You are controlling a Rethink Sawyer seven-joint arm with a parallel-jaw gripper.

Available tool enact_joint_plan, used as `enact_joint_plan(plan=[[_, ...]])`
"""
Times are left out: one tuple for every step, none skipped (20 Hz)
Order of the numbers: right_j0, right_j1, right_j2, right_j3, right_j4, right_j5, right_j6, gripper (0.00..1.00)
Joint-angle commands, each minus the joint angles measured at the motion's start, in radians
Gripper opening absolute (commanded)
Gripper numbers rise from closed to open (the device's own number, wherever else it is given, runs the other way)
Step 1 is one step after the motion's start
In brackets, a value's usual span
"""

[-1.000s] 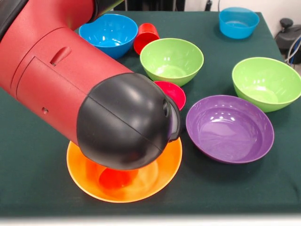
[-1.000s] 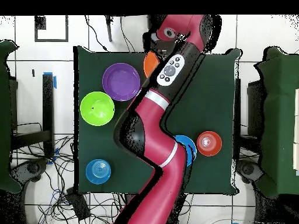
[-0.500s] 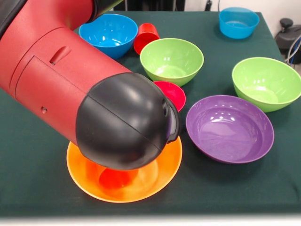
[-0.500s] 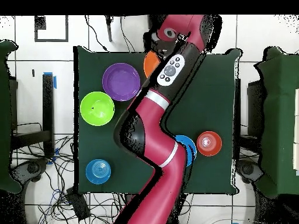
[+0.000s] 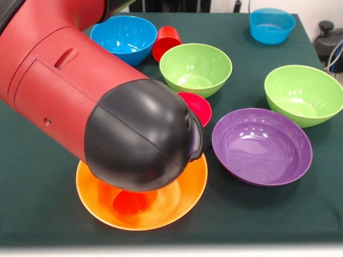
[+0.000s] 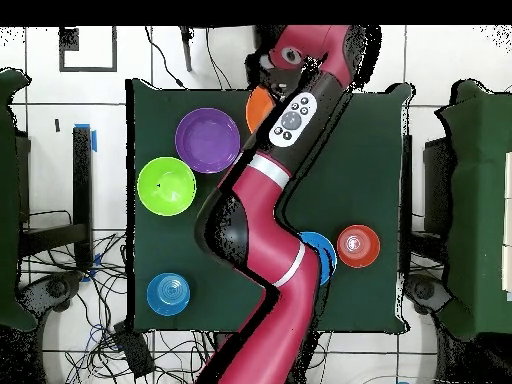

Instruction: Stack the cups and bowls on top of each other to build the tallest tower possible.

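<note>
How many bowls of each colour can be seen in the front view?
Blue bowls: 2
Lime green bowls: 2
Purple bowl: 1
Orange bowl: 1
Crimson bowl: 1
Total: 7

We see the red and black arm (image 5: 107,101) filling the left and centre of the frame, its black rounded end over the big orange bowl (image 5: 187,195) at lower centre. A red shape shows inside that bowl beneath the arm. Just right of the arm a small crimson bowl (image 5: 199,106) peeks out, with the purple bowl (image 5: 261,145) at right. Two lime green bowls (image 5: 196,67) (image 5: 303,93) sit above, two blue bowls (image 5: 124,37) (image 5: 271,24) along the top, and a red cup (image 5: 167,39) lies between blue and green.
</note>
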State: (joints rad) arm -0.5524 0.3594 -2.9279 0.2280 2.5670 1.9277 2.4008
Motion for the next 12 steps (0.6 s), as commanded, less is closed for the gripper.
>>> enact_joint_plan(plan=[[0.002,-0.039,-0.123,-0.068,-0.044,0.039,-0.208,1.00],[0.002,-0.044,-0.123,-0.070,-0.037,0.038,-0.211,1.00],[0.002,-0.050,-0.123,-0.071,-0.029,0.037,-0.214,1.00],[0.001,-0.051,-0.123,-0.073,-0.018,0.023,-0.223,1.00],[0.001,-0.052,-0.123,-0.074,-0.015,0.020,-0.221,1.00],[0.002,-0.053,-0.123,-0.074,-0.016,0.033,-0.215,1.00],[0.003,-0.054,-0.123,-0.074,-0.015,0.020,-0.221,1.00],[0.007,-0.057,-0.123,-0.073,-0.018,0.018,-0.231,1.00],[0.007,-0.058,-0.123,-0.075,-0.012,0.022,-0.225,1.00],[0.009,-0.060,-0.123,-0.074,-0.015,0.021,-0.228,1.00],[0.009,-0.060,-0.123,-0.075,-0.011,0.015,-0.225,1.00],[0.008,-0.060,-0.123,-0.075,-0.009,0.019,-0.219,1.00]])
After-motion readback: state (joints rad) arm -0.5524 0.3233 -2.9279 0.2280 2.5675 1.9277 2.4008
